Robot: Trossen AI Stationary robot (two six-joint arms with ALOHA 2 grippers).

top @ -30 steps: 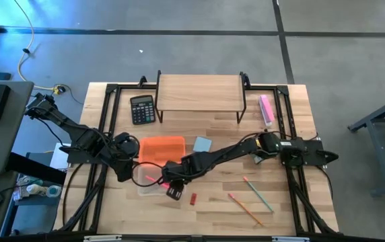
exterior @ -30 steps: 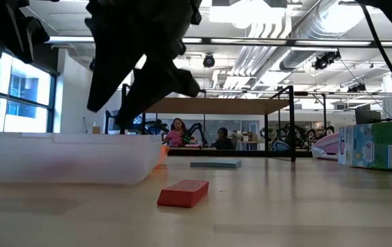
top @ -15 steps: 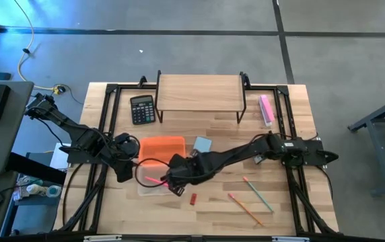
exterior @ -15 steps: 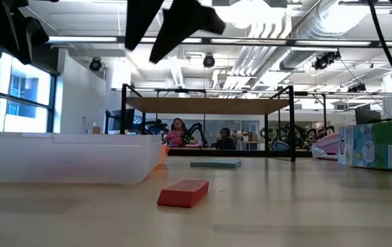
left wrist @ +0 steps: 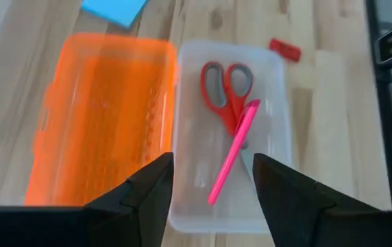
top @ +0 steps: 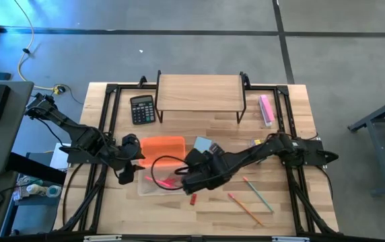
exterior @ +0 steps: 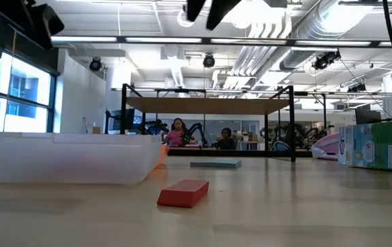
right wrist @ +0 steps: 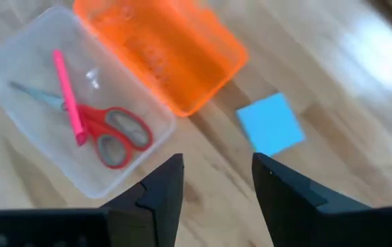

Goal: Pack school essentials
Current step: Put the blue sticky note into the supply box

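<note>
Right wrist view: clear plastic box (right wrist: pixel 66 130) already has the pink pencil (right wrist: pixel 67 96) and red scissors (right wrist: pixel 110 140) inside. Right gripper (right wrist: pixel 210 189) hovers above, fingers apart, empty. Next pick looks like the blue square notepad (right wrist: pixel 271 123) on the counter (right wrist: pixel 360 82).

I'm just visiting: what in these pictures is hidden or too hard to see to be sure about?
- High view: the right arm covers part of the blue notepad and the clear box.
- High view: the yellow-green box is too small to read.
- Low view: both grippers are cut off by the top edge; the clear box's frosted wall hides its contents.
- Right wrist view: the scissors' blades are blurred.
</note>
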